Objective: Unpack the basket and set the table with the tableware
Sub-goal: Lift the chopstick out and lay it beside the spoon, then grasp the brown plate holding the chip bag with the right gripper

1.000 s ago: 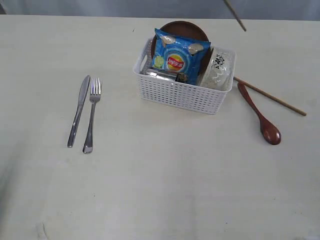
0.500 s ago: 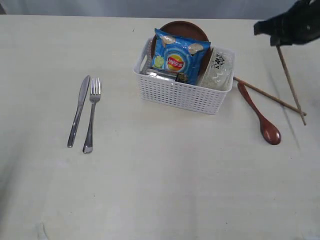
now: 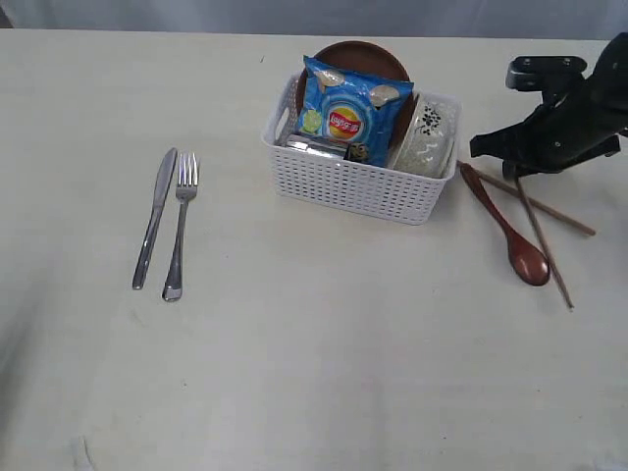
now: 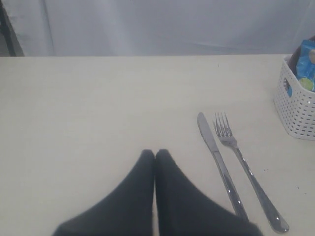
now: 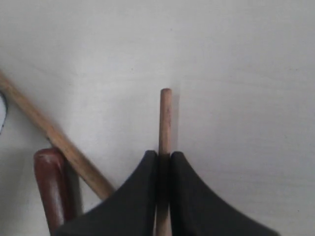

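- The right tool (image 3: 517, 173) is seen low over the bench (image 3: 314, 383), to the right of the basket (image 3: 353, 186) in the exterior view.
- Its jaws are drawn in narrow and are clamped on a thin wooden chopstick (image 5: 166, 118); in the right wrist view the stick is pinched between the two dark fingers (image 5: 142, 196) and juts out past their tips.
- In the exterior view the chopstick is held at a slant, running from the tool toward the near edge of the bench, just beside the bowl of the wooden spoon (image 3: 531, 265).
- Whether the far end of the stick touches the bench cannot be told.
- A second chopstick (image 3: 564, 221) is laid flat on the bench and is crossed by the gripped one; the wooden spoon is laid beside it, handle toward the basket.
- The left tool (image 4: 155, 153) is shown with its jaws pressed together and nothing between them, above bare bench and apart from the knife (image 4: 219, 167) and fork (image 4: 246, 172).
- The knife and fork are laid side by side, well to the left of the basket.
- In the basket, a blue chip bag (image 3: 351, 110) is propped upright in front of a brown plate (image 3: 358, 51), a white bowl (image 3: 427, 137) is tipped on edge at the right end, and a steel cup (image 3: 312, 147) is partly hidden behind the front wall.
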Motion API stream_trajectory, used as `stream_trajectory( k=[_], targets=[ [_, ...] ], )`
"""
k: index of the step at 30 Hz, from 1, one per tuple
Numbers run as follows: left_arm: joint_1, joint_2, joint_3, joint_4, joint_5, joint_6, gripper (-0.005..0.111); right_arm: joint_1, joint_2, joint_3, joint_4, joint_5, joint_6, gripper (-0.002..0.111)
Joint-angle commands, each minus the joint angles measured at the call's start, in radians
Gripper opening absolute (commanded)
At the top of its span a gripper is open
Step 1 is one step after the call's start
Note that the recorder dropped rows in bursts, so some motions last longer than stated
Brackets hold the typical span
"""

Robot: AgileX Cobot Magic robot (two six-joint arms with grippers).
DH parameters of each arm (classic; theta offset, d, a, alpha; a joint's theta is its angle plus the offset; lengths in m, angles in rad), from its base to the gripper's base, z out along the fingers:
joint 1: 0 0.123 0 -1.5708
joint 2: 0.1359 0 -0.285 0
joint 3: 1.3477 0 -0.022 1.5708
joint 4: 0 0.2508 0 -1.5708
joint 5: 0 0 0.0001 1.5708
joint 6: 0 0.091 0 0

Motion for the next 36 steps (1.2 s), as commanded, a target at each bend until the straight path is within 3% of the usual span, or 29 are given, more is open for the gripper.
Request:
stream_trajectory(
  k=[1, 5, 7, 18, 25, 28, 36],
  targets=[
    [0.002, -0.003, 0.003, 0.009, -0.011, -0.004, 0.000, -0.001, -0.003, 0.000, 0.001, -0.017, -0.013, 0.013],
    [0.002, -0.003, 0.003, 0.009, -0.011, -0.004, 0.000, -0.001, -0.010, 0.000, 0.001, -0.017, -0.013, 0.040],
    [0.002, -0.003, 0.003, 0.009, -0.011, -0.004, 0.000, -0.001, -0.025, 0.000, 0.001, -0.020, -0.013, 0.048],
    [0.002, -0.003, 0.003, 0.009, -0.011, -0.004, 0.000, 0.030, -0.209, -0.076, 0.045, 0.019, -0.052, 0.049],
    [0.002, -0.003, 0.003, 0.009, -0.011, -0.004, 0.000, 0.130, -0.248, -0.248, 0.439, 0.249, -0.648, 0.049],
    [0.002, -0.003, 0.003, 0.009, -0.011, -0.004, 0.000, 0.159, -0.236, -0.313, 0.514, 0.308, -0.852, 0.054],
    [0.002, -0.003, 0.003, 0.009, -0.011, -0.004, 0.000, 0.222, -0.158, -0.386, 0.509, 0.296, -0.906, 0.075]
  ],
)
